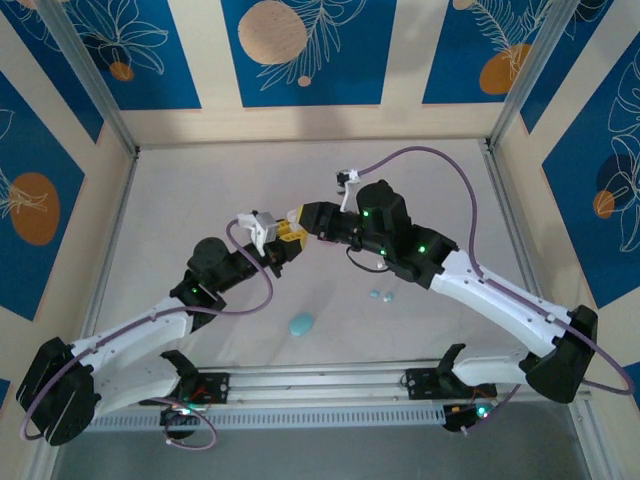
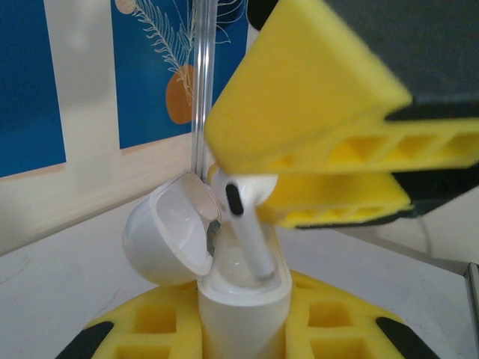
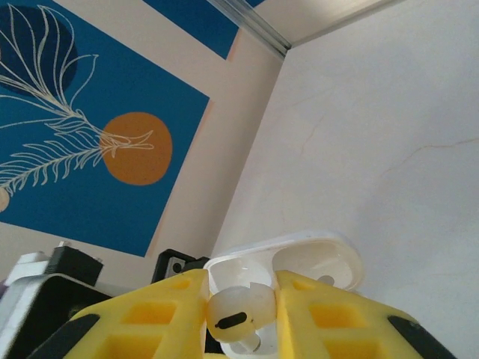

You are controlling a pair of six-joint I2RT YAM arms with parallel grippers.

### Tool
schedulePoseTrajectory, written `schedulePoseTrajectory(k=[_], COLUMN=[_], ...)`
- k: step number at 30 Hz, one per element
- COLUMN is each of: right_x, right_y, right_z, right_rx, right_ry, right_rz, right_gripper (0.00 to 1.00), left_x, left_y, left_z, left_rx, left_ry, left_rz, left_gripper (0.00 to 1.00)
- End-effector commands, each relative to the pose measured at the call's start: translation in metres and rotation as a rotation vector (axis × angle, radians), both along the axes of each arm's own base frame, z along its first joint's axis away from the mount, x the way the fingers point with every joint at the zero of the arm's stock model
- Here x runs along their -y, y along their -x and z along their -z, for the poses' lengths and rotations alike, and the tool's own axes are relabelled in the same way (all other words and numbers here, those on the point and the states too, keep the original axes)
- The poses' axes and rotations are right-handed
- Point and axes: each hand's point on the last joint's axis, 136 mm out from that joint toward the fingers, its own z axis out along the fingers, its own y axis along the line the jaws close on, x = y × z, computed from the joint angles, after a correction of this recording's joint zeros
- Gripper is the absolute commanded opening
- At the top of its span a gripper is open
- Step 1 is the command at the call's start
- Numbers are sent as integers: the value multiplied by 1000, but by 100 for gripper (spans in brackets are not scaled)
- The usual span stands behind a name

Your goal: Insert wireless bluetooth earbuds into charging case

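Note:
In the left wrist view a white charging case (image 2: 243, 310) stands upright, with my left gripper (image 2: 243, 329) shut on its body. Its lid (image 2: 168, 235) hangs open to the left. A white earbud (image 2: 251, 239) has its stem tip down inside the case's open top. My right gripper (image 3: 241, 318) is shut on the earbud's head (image 3: 239, 314), and the open case (image 3: 314, 258) lies just behind it. From above, the left gripper (image 1: 283, 238) and the right gripper (image 1: 298, 216) meet over the middle of the table.
A cyan case (image 1: 302, 323) lies shut on the table near the front. Two cyan earbuds (image 1: 381, 295) lie to its right. The metal rail (image 1: 320, 380) with both arm bases runs along the near edge, and patterned walls enclose the table.

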Motion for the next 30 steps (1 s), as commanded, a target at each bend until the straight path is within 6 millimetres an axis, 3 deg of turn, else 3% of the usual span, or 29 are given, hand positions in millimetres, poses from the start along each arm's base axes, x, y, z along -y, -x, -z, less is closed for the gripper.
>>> schedulePoseTrajectory(k=[1,18,30], right_x=[-3,-14,-22], right_y=[-4,13,10], right_z=[-14,8,7], right_rx=[50,45,79], right_ry=[8,226,336], right_rz=[27,-26,-21], right_gripper=[28,31,34], left_x=[1,-10,-7], left_y=[3,-3,3], left_z=[-16,-29,-32], left_rx=[55,77,87], left_ry=[35,78,80], left_rz=[-2,-73,-39], left_gripper=[21,21,21])
